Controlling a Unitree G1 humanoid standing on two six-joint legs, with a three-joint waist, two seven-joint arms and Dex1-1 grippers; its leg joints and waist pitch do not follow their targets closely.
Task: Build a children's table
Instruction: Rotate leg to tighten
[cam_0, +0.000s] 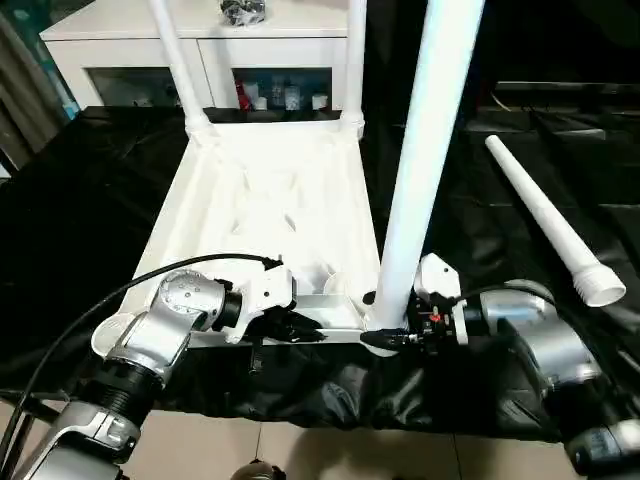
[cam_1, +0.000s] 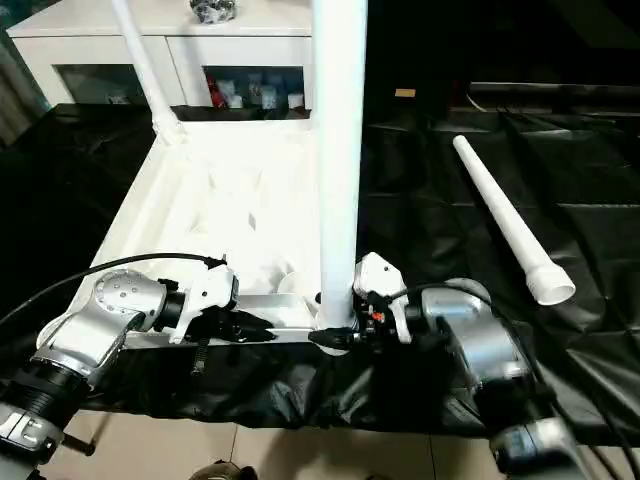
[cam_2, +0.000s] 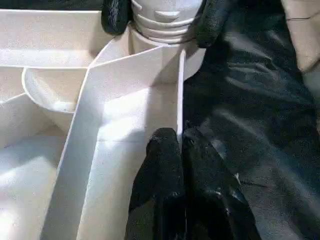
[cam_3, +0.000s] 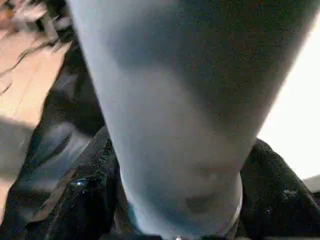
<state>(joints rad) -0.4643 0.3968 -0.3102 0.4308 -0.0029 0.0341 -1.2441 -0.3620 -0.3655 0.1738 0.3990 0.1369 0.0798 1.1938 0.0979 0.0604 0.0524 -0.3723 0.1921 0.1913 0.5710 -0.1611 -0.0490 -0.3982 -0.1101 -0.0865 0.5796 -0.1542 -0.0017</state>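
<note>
The white tabletop (cam_0: 270, 190) lies upside down on black cloth, ribs up. Two white legs (cam_0: 178, 60) (cam_0: 355, 60) stand in its far corner sockets. A third leg (cam_0: 425, 150) stands upright at the near right corner socket, and my right gripper (cam_0: 385, 335) is shut around its ribbed base. In the right wrist view that leg (cam_3: 175, 125) rises between my black fingers (cam_3: 75, 195). My left gripper (cam_2: 180, 137) is shut on the tabletop's thin near rim wall (cam_2: 179, 90), just left of that socket. The fourth leg (cam_0: 545, 215) lies loose on the cloth to the right.
A white cabinet (cam_0: 130, 40) with glass doors stands behind the work surface. The near left corner socket (cam_0: 110, 335) sits beside my left forearm. The black cloth's front edge (cam_0: 330, 420) drops to the tiled floor close below both grippers.
</note>
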